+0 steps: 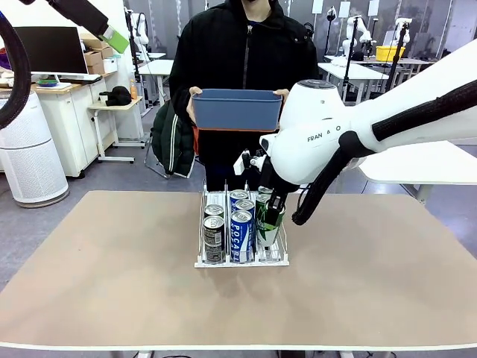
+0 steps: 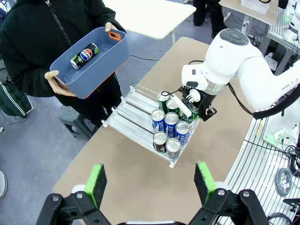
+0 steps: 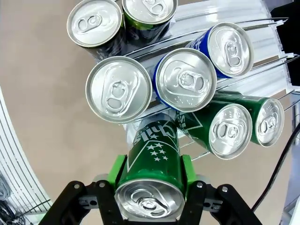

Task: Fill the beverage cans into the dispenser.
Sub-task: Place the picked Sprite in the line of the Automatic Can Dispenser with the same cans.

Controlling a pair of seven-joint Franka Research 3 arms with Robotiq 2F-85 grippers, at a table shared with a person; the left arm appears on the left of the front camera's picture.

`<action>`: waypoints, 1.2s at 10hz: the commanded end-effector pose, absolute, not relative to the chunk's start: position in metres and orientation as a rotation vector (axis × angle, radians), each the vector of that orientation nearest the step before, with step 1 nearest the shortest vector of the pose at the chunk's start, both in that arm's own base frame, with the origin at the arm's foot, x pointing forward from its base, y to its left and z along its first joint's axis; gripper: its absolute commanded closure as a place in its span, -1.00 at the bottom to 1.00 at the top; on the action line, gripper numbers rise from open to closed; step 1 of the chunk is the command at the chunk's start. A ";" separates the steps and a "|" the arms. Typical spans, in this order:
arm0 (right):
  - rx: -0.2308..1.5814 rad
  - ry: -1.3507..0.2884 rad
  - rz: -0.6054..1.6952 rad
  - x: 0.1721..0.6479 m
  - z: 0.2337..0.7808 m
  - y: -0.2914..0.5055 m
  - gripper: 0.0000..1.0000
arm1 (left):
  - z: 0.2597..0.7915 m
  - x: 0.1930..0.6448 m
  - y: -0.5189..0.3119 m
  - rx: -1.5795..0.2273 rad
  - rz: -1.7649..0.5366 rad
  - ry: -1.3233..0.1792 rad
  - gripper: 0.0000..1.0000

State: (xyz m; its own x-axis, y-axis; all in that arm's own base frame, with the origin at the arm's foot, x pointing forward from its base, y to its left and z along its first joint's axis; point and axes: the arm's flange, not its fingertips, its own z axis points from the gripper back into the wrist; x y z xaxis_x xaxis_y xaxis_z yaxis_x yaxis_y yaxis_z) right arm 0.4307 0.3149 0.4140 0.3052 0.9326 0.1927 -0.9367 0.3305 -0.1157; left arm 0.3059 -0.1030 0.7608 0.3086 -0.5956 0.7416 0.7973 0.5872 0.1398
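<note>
The white wire dispenser point(image 1: 203, 259) stands mid-table. Its left lane holds two dark cans point(image 1: 214, 237), its middle lane blue cans point(image 1: 241, 233), and green cans point(image 3: 229, 131) sit farther back in its right lane. My right gripper point(image 3: 152, 171) is shut on a green can point(image 1: 270, 216), held tilted over the front of the right lane. My left gripper point(image 2: 150, 183) hangs open high above the table's left side, nothing between its green pads point(image 2: 96, 185). Across the table a person holds a blue tub point(image 2: 91, 61) with one dark can point(image 2: 84, 55) lying in it.
The tan table top point(image 1: 112, 283) lies bare to both sides of the rack. The person point(image 1: 223, 60) stands at the far edge right behind the dispenser. My right arm point(image 1: 373, 127) reaches in from the right above the table.
</note>
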 end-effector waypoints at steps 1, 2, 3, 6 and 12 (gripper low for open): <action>-0.020 -0.260 1.241 0.449 0.410 0.318 -0.16 | 0.761 0.306 -0.103 -0.289 -0.926 -0.850 -1.00; -0.020 -0.240 1.252 0.451 0.404 0.319 -0.16 | 0.761 0.306 -0.103 -0.289 -0.926 -0.850 -1.00; -0.012 -0.219 1.262 0.452 0.396 0.322 -0.16 | 0.761 0.306 -0.103 -0.289 -0.926 -0.850 -1.00; -0.019 -0.192 1.276 0.452 0.385 0.321 -0.16 | 0.761 0.306 -0.103 -0.289 -0.926 -0.850 -1.00; -0.023 -0.218 1.282 0.445 0.402 0.316 -1.00 | 0.761 0.306 -0.103 -0.289 -0.926 -0.850 -1.00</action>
